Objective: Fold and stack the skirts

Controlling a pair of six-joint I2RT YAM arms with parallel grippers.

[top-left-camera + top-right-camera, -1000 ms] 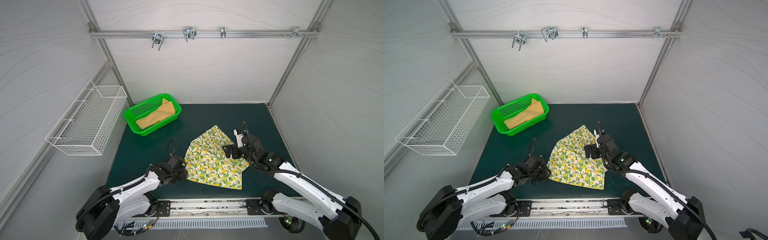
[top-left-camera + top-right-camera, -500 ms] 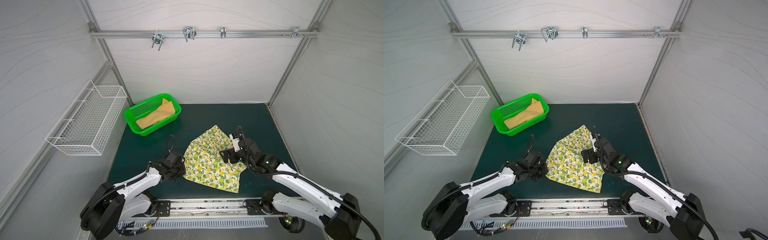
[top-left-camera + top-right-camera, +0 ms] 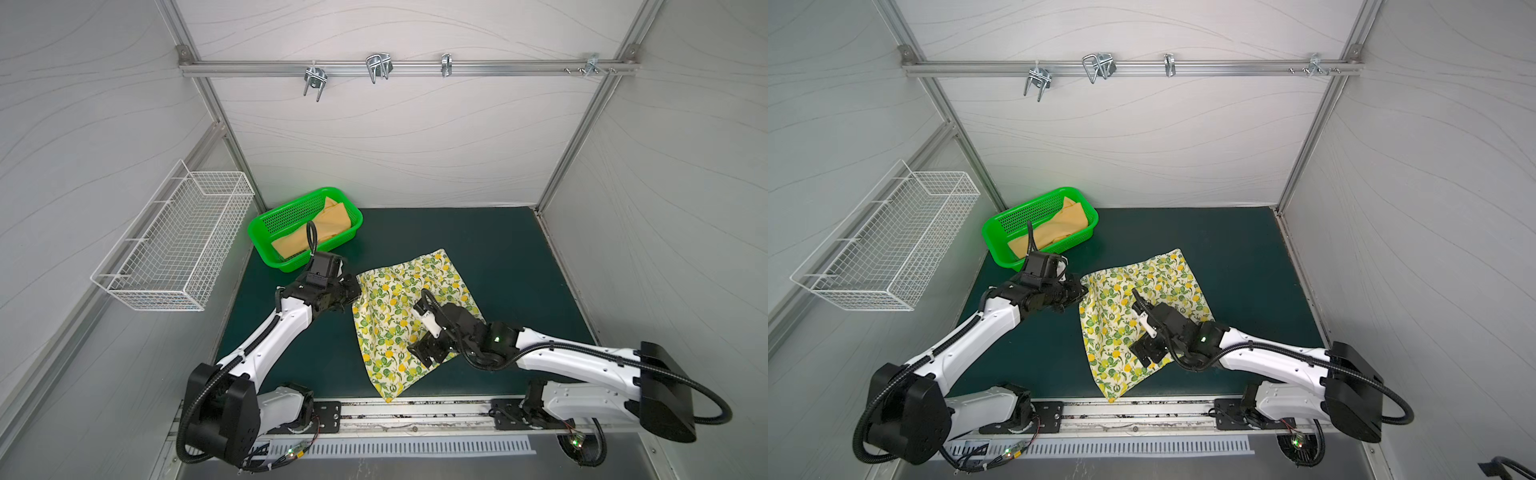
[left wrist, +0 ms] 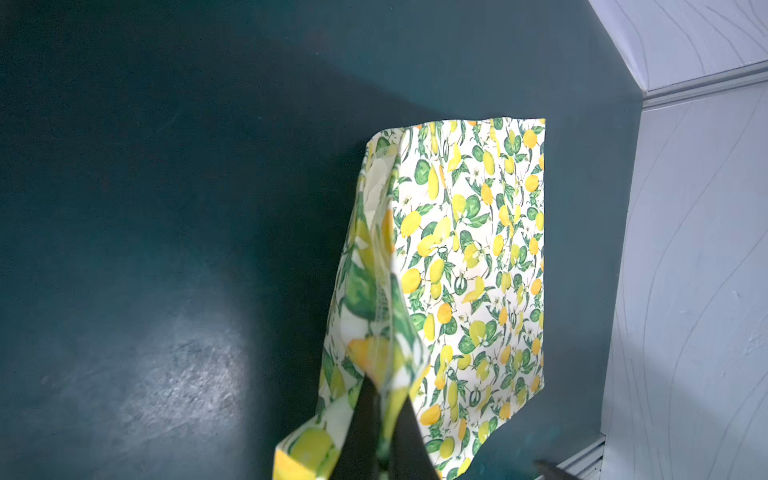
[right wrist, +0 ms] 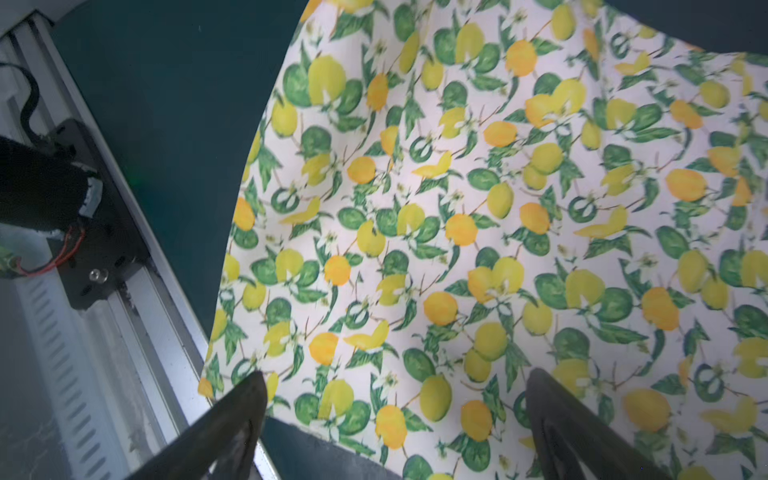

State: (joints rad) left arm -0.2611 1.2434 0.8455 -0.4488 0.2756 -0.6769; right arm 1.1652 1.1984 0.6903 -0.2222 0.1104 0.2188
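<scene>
The lemon-print skirt point(image 3: 395, 299) point(image 3: 1121, 299) lies spread on the dark green mat, its near tip reaching the front rail. My left gripper point(image 3: 355, 291) point(image 3: 1081, 291) is shut on its left corner; in the left wrist view the cloth point(image 4: 469, 249) rises in a pinched fold into the closed jaws point(image 4: 380, 386). My right gripper point(image 3: 426, 351) point(image 3: 1144, 351) hovers open over the skirt's near right edge, and its wrist view shows the print point(image 5: 457, 208) between the spread fingers point(image 5: 397, 376). The mustard skirt point(image 3: 320, 230) point(image 3: 1059, 230) lies crumpled in the green basket point(image 3: 286, 202) point(image 3: 1021, 203).
A white wire basket point(image 3: 174, 245) hangs on the left wall. A metal rail point(image 3: 415, 409) point(image 5: 124, 291) runs along the mat's front edge, under the skirt's tip. Hooks point(image 3: 376, 68) hang from the bar on the back wall.
My left gripper closed on the skirt's left corner and carried it away from the front edge, pulling the cloth round. My right gripper moved nearer the front, staying open.
</scene>
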